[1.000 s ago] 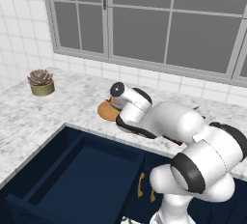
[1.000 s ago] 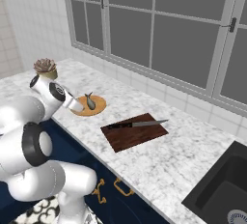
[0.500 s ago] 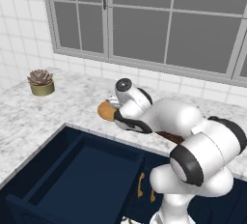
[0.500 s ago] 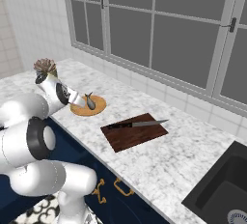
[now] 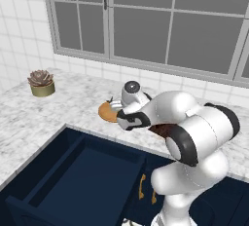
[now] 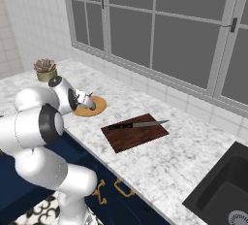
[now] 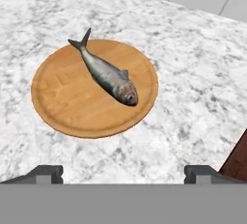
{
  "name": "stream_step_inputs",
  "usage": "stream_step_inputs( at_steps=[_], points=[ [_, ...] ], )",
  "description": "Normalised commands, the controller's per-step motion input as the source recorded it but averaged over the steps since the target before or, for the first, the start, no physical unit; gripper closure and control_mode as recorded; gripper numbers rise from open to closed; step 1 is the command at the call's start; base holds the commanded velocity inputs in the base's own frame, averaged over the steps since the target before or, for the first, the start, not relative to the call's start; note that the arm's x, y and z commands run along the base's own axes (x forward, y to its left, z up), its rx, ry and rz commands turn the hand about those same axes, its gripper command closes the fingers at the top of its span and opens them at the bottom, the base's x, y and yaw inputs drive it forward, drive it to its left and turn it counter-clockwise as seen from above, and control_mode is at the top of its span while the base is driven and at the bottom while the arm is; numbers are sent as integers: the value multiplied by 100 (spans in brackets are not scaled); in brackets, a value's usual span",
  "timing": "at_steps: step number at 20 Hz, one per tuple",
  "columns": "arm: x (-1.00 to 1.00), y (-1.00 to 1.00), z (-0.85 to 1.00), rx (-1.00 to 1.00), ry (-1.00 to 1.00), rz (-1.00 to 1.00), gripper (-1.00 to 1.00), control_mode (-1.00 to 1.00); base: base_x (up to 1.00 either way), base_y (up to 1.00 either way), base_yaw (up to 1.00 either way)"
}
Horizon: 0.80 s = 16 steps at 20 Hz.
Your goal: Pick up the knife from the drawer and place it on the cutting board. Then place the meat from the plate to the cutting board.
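**Op:** Orange-tan round wooden plate (image 7: 58, 97) sits left of centre in my hand view, on the marble counter (image 7: 193, 73). Small silvery-grey fish with dark back (image 7: 108, 76) lies diagonally across it, tail up-left, head down-right. Corner of the dark reddish-brown rectangular cutting board (image 7: 239, 162) shows at far right.

**Obs:** Knife status?

**Op:** Slim knife with silver blade and black handle (image 6: 138, 123) lies on the board (image 6: 135, 134); I judge step one done. Wide navy drawer (image 5: 73, 176) stands open below the counter edge.

**Obs:** Gripper?

**Op:** Two-finger gripper (image 7: 124, 174) hovers short of the plate, fingers (image 7: 46, 172) spread wide, nothing between them. I judge we are approaching the fish.

**Obs:** Next?

**Op:** I'd advance over the fish's mid-body, turn the jaws across its length, descend, close. Risk: the slim body slipping.
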Motion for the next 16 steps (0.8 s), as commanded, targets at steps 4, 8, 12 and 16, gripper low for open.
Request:
stream_step_inputs(
  at_steps=[4, 8, 12, 16],
  points=[
    [39, 0, -24, 0, -4, 0, -100, -100, 0, 0, 0],
    [42, 0, -31, -1, 0, 0, -100, -100, 0, 0, 0],
    [52, 0, -12, 0, 4, 0, -100, -100, 0, 0, 0],
    [51, 1, -10, -1, 13, 0, -100, -100, 0, 0, 0]
  ],
)
